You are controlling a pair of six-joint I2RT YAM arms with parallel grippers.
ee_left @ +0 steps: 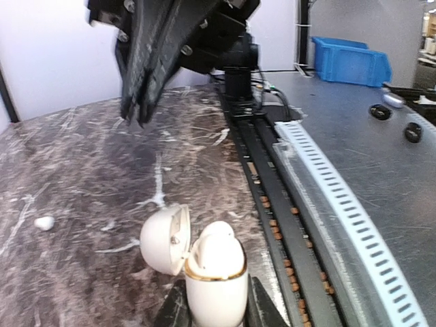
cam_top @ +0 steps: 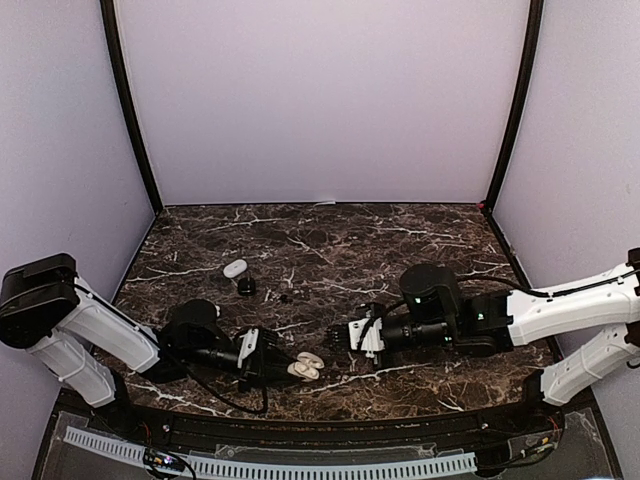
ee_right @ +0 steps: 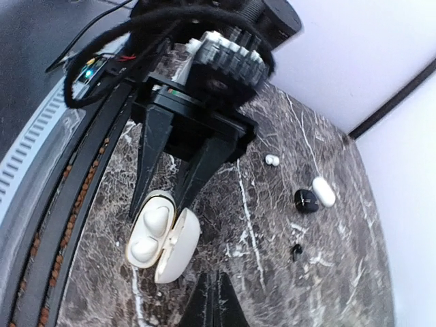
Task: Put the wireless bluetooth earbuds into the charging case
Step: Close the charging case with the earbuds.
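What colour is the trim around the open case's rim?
Gold, on the white case; left wrist view shows it best.

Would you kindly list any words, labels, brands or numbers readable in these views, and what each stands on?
None: there is no legible text in any view.
The open white charging case, held in the left pincer, is plain.
The blue bin shows no readable mark.

White gold-rimmed charging case (ee_left: 214, 272), white earbud (ee_left: 44, 222), dark white-veined marble table (ee_left: 88, 157), blue bin (ee_left: 351, 60)
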